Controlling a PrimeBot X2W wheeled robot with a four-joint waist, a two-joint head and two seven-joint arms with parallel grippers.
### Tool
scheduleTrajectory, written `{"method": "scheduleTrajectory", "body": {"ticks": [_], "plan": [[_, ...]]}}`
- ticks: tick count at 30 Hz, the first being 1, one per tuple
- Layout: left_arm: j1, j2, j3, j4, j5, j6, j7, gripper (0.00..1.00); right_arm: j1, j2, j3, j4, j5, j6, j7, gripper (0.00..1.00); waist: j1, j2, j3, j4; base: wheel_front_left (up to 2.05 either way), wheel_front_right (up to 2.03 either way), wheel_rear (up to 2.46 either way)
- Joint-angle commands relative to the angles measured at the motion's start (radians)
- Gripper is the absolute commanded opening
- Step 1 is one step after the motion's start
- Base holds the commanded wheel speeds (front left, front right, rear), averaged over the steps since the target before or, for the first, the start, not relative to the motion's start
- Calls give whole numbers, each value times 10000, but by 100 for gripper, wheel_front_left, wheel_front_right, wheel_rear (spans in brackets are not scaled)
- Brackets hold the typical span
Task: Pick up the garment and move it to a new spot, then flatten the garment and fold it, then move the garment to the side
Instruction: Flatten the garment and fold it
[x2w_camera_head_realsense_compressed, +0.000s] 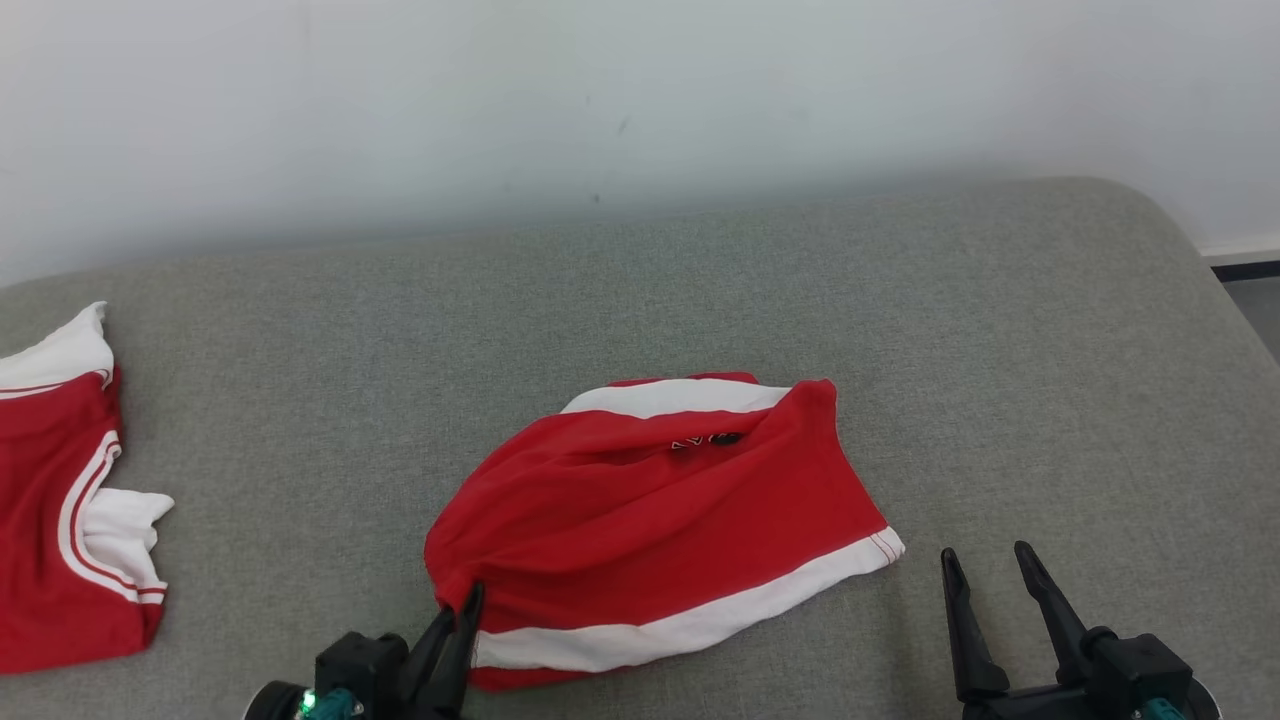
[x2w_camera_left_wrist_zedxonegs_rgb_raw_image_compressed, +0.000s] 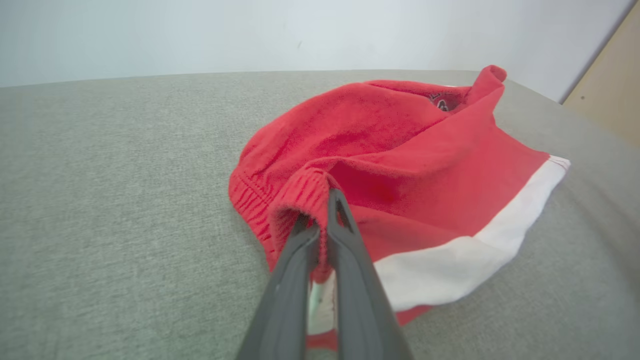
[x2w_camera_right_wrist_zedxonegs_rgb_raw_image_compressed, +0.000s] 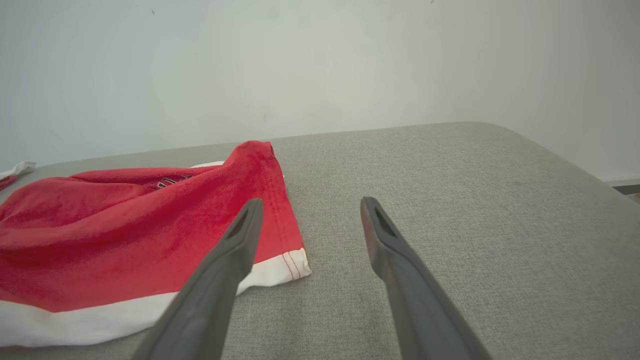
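- The red shorts lie crumpled near the middle of the front edge of the grey upholstered surface. They sit about midway across it and well apart from the back edge.
- The left gripper is clamped on them. In the left wrist view its two fingers are pressed together over a gathered fold of the ribbed waistband, at the shorts' near-left end.
- The right gripper hovers by the front edge with its fingers spread apart and nothing between them. It is just beside the white-trimmed hem corner and not touching it.
- A second red-and-white garment, possibly a jersey, lies at the left edge, well apart from the shorts.
- Handling: the cloth looks light, soft and limp, so it should drape and bunch rather than hold any shape. It is not fragile and not slippery against the woven cover, so dragging it may rumple it further.
- Where to hold: the elastic waistband is the thickest and firmest part, so the present pinch looks sound. A single hold will probably let the rest hang in a twist.
- The free hem corner by the right gripper seems the natural second grip, so the cloth can be stretched between both.
- Risk: pinching only one layer, so that the shorts open up when lifted.
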Motion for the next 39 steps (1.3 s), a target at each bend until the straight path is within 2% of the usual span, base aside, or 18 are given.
{"method": "scheduleTrajectory", "body": {"ticks": [1, 11, 12, 13, 17, 30, 39], "plan": [[-246, 60, 28, 105, -79, 18, -34, 0, -83, 28, 21, 54, -70, -22, -3, 100, 0, -1, 64, -47, 0, 0, 0], [-1403, 286, -319, 1655, -531, 18, -34, 0, -468, 159, 90, 569, -254, -23, -3, 100, 0, -1, 203, -240, 0, 0, 0], [-1428, 273, -260, 1698, -507, 18, -34, 44, -471, 178, 91, 598, -270, -23, -3, 100, 0, -1, 194, -240, 0, 0, 0], [-1402, 253, -187, 1682, -435, 19, -34, 100, -464, 193, 78, 620, -263, -23, -3, 100, 0, -1, 174, -225, 0, 0, 0], [-899, 114, 169, 1408, -262, 19, -35, 100, -311, 248, 63, 601, -171, -23, -3, 100, 0, -1, 23, -118, 0, 0, 0], [1166, -335, 1250, -752, 473, 18, -34, 100, 83, 299, -87, 410, -81, -23, -3, 100, 0, -1, -459, 647, 0, 0, 0], [1994, -586, 2868, -2440, 1143, 22, -34, 100, 210, 219, -227, 359, -137, -23, -3, 100, 0, -1, -737, 1025, 0, 0, 0]]}}
